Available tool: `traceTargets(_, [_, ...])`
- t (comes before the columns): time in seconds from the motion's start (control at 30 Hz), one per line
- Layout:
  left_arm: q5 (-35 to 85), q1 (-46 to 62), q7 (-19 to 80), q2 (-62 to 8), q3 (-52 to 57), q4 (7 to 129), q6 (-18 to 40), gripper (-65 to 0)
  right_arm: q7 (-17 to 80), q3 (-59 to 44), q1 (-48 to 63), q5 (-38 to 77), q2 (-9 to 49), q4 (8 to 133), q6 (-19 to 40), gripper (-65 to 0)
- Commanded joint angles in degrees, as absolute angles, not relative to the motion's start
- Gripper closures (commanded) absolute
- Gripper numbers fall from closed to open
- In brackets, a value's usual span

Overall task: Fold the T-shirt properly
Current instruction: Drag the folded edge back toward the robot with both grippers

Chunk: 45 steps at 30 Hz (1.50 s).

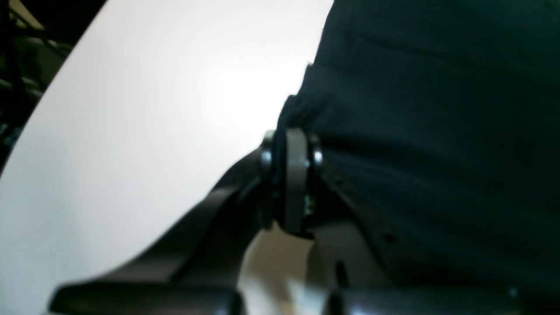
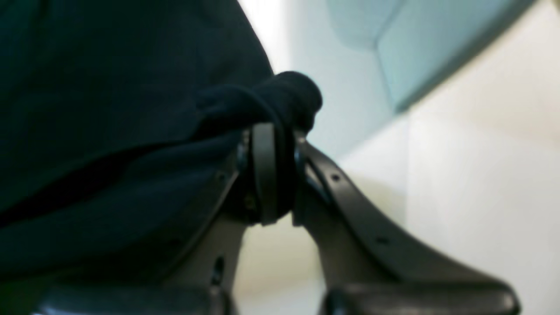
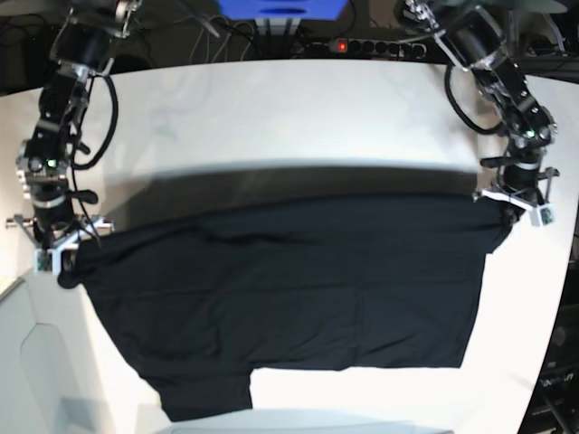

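The T-shirt (image 3: pixel 289 289) is gripped at opposite edges by the left fingers (image 1: pixel 291 144) and right fingers (image 2: pixel 267 135), held stretched above the desk (image 3: pixel 271 117). No finished fold is visible; folding remains.

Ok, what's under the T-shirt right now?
Only the white table shows around the T-shirt, and its shadow falls on the tabletop behind. Whatever lies directly beneath is covered by the black fabric.

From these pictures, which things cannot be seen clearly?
- T-shirt print and tag: no view shows them.
- Left gripper pinch: left wrist view, blurred.
- Right gripper fingertips: right wrist view, bunched cloth covers them.
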<state>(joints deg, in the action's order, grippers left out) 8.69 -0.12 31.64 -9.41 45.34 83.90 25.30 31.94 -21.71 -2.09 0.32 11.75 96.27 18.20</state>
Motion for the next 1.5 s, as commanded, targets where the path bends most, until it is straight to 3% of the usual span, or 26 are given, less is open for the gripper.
traceTargets(0.0, [10.07, -1.45, 31.43, -11.38, 45.67, 85.41, 24.75, 0.0, 32.04, -21.67, -3.82, 0.04, 12.62, 97.36, 17.89, 0.0])
traceTargets(0.27, [13.32, -2.59, 35.65, -12.97, 45.67, 85.23, 24.75, 0.0, 40.75, -21.58, -7.25, 0.04, 13.76, 97.45, 17.89, 0.0])
traceTargets(0.6, [13.49, 4.79, 35.38, -12.7, 50.07, 84.7, 24.75, 0.0, 39.16, -22.02, 1.19, 0.04, 14.64, 99.38, 17.89, 0.0])
traceTargets(0.93, [13.41, 0.4, 35.91, -12.88, 49.98, 87.34, 24.75, 0.0, 38.37, -20.79, -2.33, 0.04, 14.11, 103.08, 17.89, 0.0])
traceTargets(1.47, [13.49, 13.23, 35.3, -9.01, 53.49, 86.64, 24.84, 0.0, 37.58, -22.99, 15.69, 0.22, 13.67, 103.08, 17.89, 0.0])
